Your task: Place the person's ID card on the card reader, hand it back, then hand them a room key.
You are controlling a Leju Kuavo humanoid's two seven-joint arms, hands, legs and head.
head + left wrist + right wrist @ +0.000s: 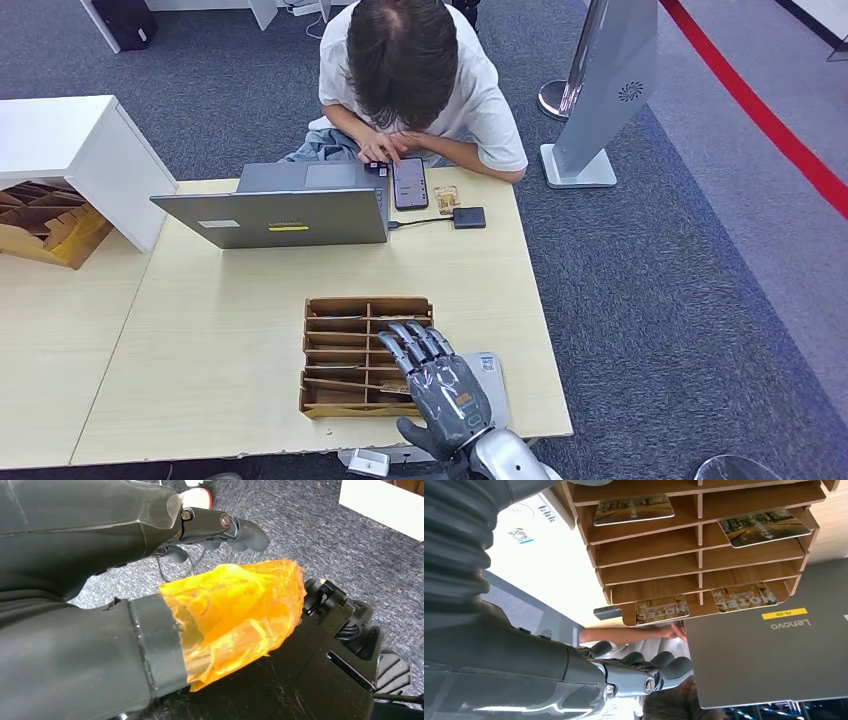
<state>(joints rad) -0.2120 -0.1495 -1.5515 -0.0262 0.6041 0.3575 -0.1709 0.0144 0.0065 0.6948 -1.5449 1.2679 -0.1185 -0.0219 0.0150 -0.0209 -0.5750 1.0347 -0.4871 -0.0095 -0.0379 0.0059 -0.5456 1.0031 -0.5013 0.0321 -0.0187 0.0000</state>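
**At the bench's near edge: thin key cards lying flat in a slotted rack**

Closest in, at 6 o'clock on the bench (220, 330), the right robot hand (440, 388) hovers palm down over the right column of a wooden rack (340, 350). Its fingers are stretched out and slightly apart, and it holds nothing. A white pad (497, 380) with a printed code lies just beside the rack at 3 o'clock, partly under the palm.

The left robot hand (90, 535) hangs beside the body over the carpet. It is loosely open and empty, and its thumb is wrapped in orange tape.

The room key cards (634, 509) lie one to a slot, and several slots are bare. They look light, stiff and glossy, so they are probably slippery. Each lies flat against the wood, and a pinch from above would likely fail. The exposed short edge at the slot mouth seems the best place to hold one, sliding it out before lifting.

Farther off, towards 12 o'clock, a laptop (275, 215) stands open. Past it, at about 1 o'clock, a phone (410, 183), a yellowish card (447, 198) and a small black box (469, 217) on a cable lie in front of the seated person (410, 60). That card may be the ID, but I cannot tell.
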